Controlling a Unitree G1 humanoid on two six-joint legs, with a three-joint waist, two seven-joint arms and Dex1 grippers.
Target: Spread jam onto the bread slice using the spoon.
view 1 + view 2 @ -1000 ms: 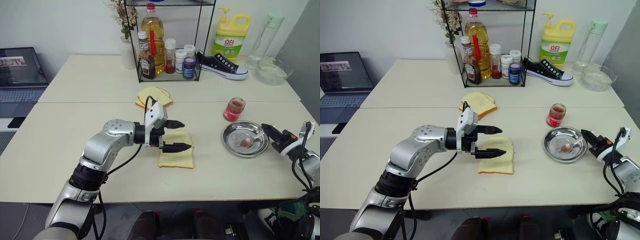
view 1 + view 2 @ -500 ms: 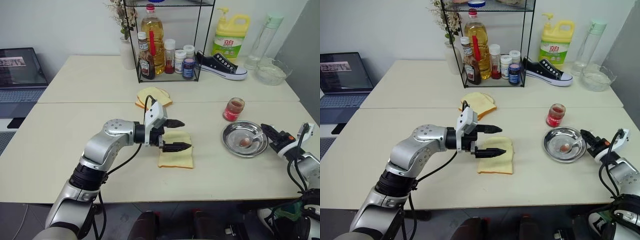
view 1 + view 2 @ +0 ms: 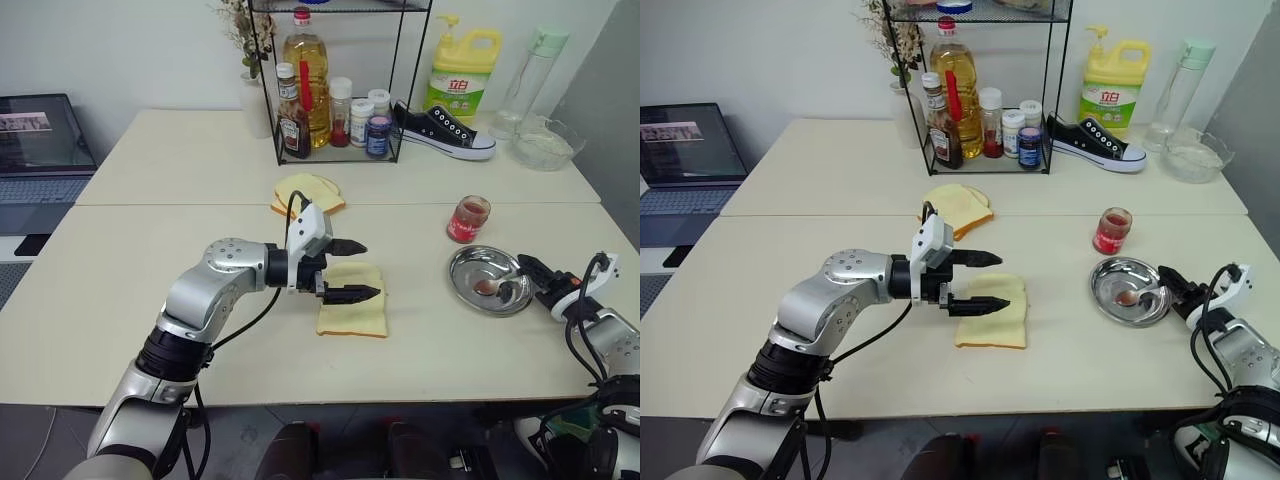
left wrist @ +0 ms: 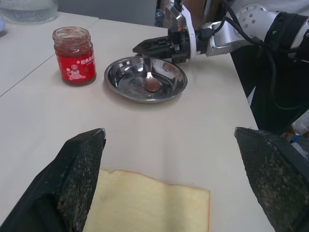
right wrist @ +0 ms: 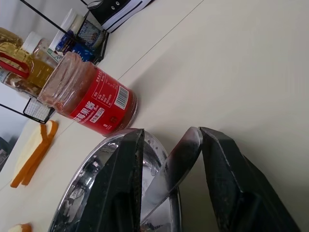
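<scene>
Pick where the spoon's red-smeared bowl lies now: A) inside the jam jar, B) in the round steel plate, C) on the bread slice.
B: the spoon rests its bowl inside the steel plate, beside the jam jar and apart from the bread slice.

Readable markings
The yellow detergent jug [image 3: 463,70] bore a green label with the characters 立白; the jam jar's [image 5: 87,101] red label carried a barcode and illegible print.

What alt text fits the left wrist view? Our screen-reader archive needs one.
A round steel plate on a pale table holds a spoon with a red-smeared bowl, the right gripper at its handle end. A red-labelled jam jar stands beside the plate, and a bread slice lies between the left gripper's wide-open jaws.
</scene>
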